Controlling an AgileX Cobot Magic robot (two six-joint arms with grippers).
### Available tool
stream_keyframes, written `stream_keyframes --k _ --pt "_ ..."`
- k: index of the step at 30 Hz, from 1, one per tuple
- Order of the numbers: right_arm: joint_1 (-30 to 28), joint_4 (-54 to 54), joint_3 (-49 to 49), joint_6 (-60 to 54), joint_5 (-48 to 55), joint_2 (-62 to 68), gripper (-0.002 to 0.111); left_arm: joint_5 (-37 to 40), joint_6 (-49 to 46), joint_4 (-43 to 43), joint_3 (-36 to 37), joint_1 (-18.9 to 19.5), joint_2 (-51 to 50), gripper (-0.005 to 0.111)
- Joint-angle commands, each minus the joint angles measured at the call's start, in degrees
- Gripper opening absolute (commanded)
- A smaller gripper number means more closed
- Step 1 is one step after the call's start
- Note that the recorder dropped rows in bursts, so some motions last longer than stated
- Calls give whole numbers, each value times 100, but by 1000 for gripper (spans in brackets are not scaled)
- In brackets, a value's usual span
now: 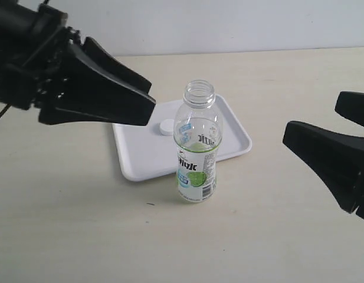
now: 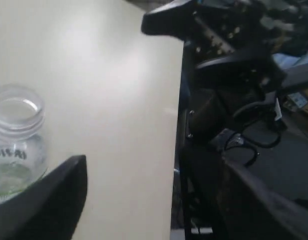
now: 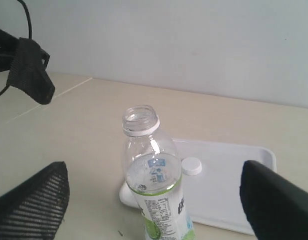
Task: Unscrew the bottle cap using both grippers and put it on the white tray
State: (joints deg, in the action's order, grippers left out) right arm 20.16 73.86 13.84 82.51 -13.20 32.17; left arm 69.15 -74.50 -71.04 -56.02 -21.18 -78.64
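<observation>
The clear bottle [image 1: 196, 150] with the lime label stands upright on the table, its threaded neck bare, just in front of the white tray [image 1: 232, 138]. The white bottle cap [image 1: 166, 127] lies flat on the tray, behind and left of the bottle. My left gripper [image 1: 151, 99] hangs open above the tray's left end, near the cap, holding nothing. My right gripper [image 1: 314, 118] is open and empty, well to the right of the bottle. The right wrist view shows the bottle [image 3: 154, 185], the cap [image 3: 191, 166] and the tray [image 3: 228, 192] ahead of its spread fingers [image 3: 36, 205].
In the left wrist view the bottle's open mouth [image 2: 16, 112] sits beside one finger [image 2: 49, 200], and the table edge [image 2: 179, 130] drops off to dark robot hardware [image 2: 233, 65] and cables. A pale wall [image 1: 229, 23] backs the table.
</observation>
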Motion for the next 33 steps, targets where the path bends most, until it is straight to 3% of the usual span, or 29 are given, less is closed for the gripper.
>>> stream_keyframes --k 1,15,17,20,21,22,28,31,33 --pt "-13 -24 -20 22 -209 -29 87 81 -933 -653 572 190 622 70" --pt "-13 -331 -20 10 -195 -29 87 81 -1202 -1390 752 178 1104 69" --pt "-13 -331 -20 10 -208 -29 87 81 -1048 -1434 752 190 1104 60" --pt "-13 -331 -20 10 -108 -19 85 81 -980 -1410 752 338 1188 25" --pt "-13 -331 -20 24 -108 -19 82 81 -1020 -1457 752 389 1233 8" --pt "-13 -331 -30 24 -156 -19 76 81 -1164 -1569 752 431 1278 1" --pt "-13 -163 -42 12 -261 -19 17 81 -1226 -2083 752 587 1602 3" --pt "-13 -148 -42 -3 -261 -19 0 81 -1281 -1905 752 587 1665 3" --pt "-13 -159 -42 25 -300 -19 0 81 -1418 -1768 752 587 1665 3"
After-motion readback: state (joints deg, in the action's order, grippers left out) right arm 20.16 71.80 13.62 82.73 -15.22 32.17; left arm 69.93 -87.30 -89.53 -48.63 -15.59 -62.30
